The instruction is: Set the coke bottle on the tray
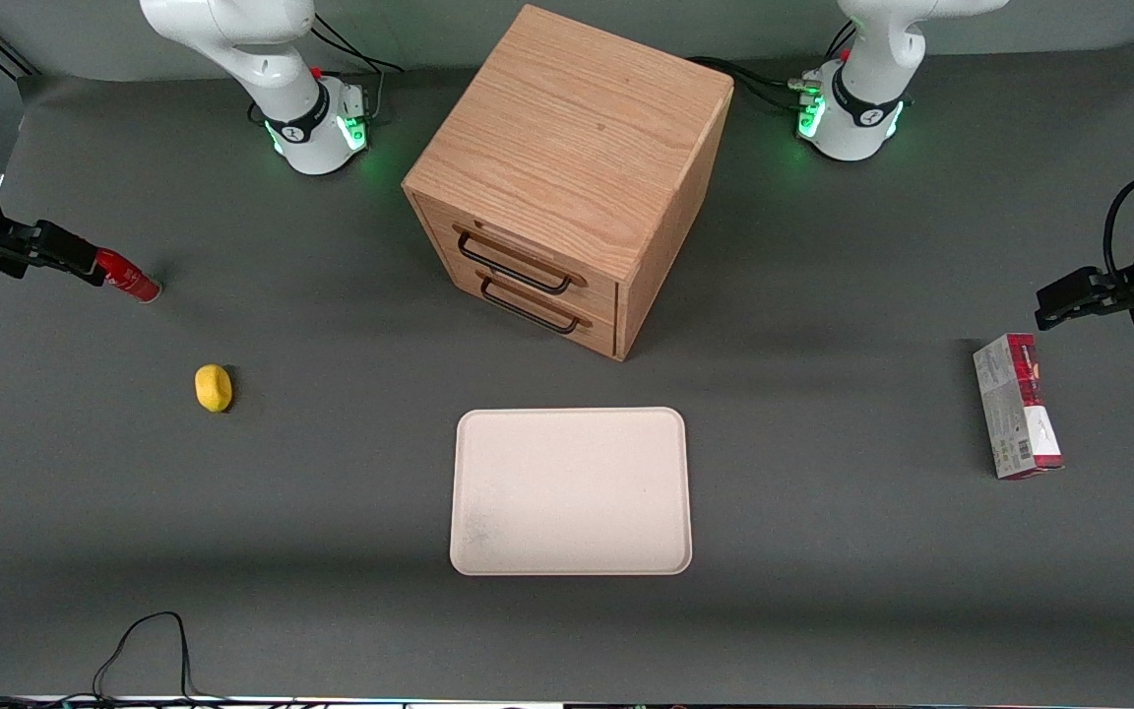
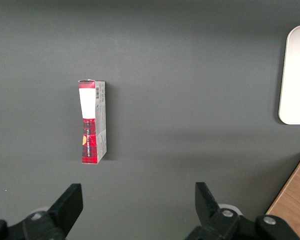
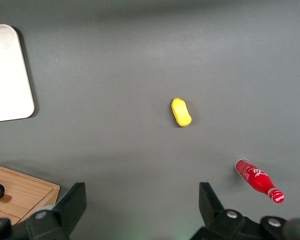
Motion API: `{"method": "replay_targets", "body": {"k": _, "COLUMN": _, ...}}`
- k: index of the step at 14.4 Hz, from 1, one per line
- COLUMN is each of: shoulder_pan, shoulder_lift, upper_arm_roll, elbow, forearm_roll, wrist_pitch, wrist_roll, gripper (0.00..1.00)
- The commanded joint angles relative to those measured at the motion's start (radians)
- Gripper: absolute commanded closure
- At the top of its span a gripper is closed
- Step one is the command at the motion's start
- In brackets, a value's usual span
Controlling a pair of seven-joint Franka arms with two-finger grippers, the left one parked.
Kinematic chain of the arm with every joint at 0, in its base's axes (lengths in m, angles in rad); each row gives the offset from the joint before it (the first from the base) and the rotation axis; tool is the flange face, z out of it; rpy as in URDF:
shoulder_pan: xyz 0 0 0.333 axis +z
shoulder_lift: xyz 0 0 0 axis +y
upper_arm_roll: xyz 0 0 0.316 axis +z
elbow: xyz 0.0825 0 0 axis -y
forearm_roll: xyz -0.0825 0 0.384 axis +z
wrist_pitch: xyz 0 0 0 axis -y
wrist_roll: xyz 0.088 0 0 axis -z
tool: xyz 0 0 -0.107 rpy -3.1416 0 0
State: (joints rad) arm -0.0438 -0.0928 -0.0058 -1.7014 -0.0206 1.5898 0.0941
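The coke bottle [image 1: 130, 278] is slim and all red and stands on the grey table toward the working arm's end. It also shows in the right wrist view [image 3: 257, 181]. My right gripper [image 1: 75, 258] hangs above the table beside the bottle, and in the front view it hides the bottle's neck. In the wrist view the gripper [image 3: 141, 194] is open and empty, with the bottle outside its jaws. The cream-white tray [image 1: 571, 490] lies flat and bare at the table's middle, nearer the front camera than the cabinet. It also shows in the right wrist view [image 3: 7, 75].
A yellow lemon [image 1: 214, 387] [image 3: 181, 112] lies between bottle and tray. A wooden two-drawer cabinet [image 1: 567, 167] [image 3: 15, 195] stands above the tray. A red-and-white carton [image 1: 1017, 404] [image 2: 92, 121] lies toward the parked arm's end. Cables [image 1: 144, 640] lie at the front edge.
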Motion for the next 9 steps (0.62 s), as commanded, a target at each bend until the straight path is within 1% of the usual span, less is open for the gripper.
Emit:
{"method": "replay_targets", "body": {"k": 1, "shoulder_pan": -0.007, "shoulder_lift": -0.004, "upper_arm_roll": 0.000, "elbow": 0.019, "forearm_roll": 0.025, "wrist_pitch": -0.025, "wrist_roll": 0.001, "gripper": 0.00}}
{"method": "replay_targets", "body": {"k": 2, "shoulder_pan": -0.013, "shoulder_lift": -0.001, "upper_arm_roll": 0.000, "elbow": 0.011, "forearm_roll": 0.024, "wrist_pitch": -0.048, "wrist_roll": -0.001, "gripper": 0.00}}
{"method": "replay_targets", "body": {"k": 3, "shoulder_pan": -0.014, "shoulder_lift": 0.005, "upper_arm_roll": -0.002, "elbow": -0.013, "forearm_roll": 0.007, "wrist_pitch": -0.074, "wrist_roll": -0.002, "gripper": 0.00}}
{"method": "replay_targets", "body": {"k": 4, "shoulder_pan": -0.014, "shoulder_lift": 0.005, "upper_arm_roll": -0.009, "elbow": -0.064, "forearm_roll": -0.039, "wrist_pitch": -0.070, "wrist_roll": -0.023, "gripper": 0.00}}
{"method": "replay_targets", "body": {"k": 5, "shoulder_pan": -0.014, "shoulder_lift": 0.010, "upper_arm_roll": -0.025, "elbow": -0.101, "forearm_roll": -0.117, "wrist_pitch": -0.062, "wrist_roll": -0.068, "gripper": 0.00}}
{"method": "replay_targets", "body": {"k": 6, "shoulder_pan": -0.014, "shoulder_lift": 0.012, "upper_arm_roll": -0.061, "elbow": -0.150, "forearm_roll": -0.151, "wrist_pitch": -0.032, "wrist_roll": -0.141, "gripper": 0.00}}
{"method": "replay_targets", "body": {"k": 9, "shoulder_pan": -0.008, "shoulder_lift": -0.045, "upper_arm_roll": -0.261, "elbow": -0.361, "forearm_roll": -0.156, "wrist_pitch": 0.197, "wrist_roll": -0.301, "gripper": 0.00}}
